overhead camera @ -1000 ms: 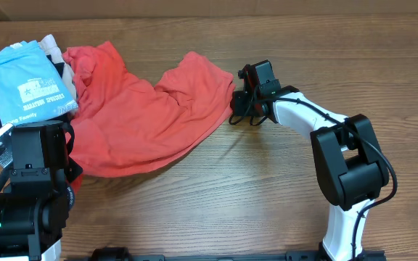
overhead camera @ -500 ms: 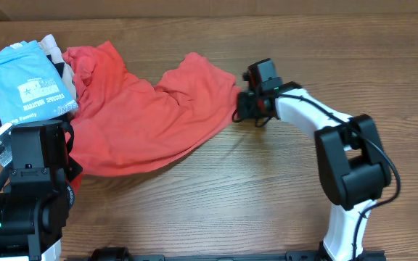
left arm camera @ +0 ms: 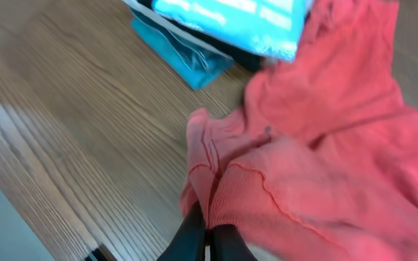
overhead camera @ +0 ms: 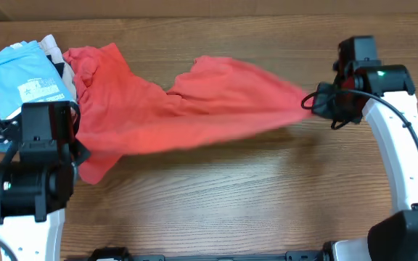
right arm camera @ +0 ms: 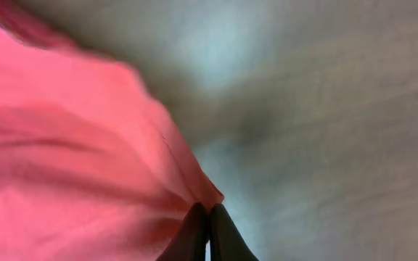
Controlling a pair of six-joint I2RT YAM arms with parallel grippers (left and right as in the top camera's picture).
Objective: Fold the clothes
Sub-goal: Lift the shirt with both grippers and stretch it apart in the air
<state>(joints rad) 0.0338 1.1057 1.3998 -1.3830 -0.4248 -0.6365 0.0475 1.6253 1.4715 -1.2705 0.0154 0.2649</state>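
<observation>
Just wood-grain table [overhead camera: 231, 203] beneath red shirt [overhead camera: 194, 112].

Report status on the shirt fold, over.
Left end effector shut on coral-red T-shirt corner. Right end effector shut on far edge. Shirt stretched between. Light blue T-shirt alongside.

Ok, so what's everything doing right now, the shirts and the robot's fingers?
red T-shirt: stretched out between both arms, not folded yet.
blue T-shirt: folded, lying beside the red one.
left fingers: shut on a red T-shirt edge.
right fingers: shut on the red T-shirt's other end.
</observation>
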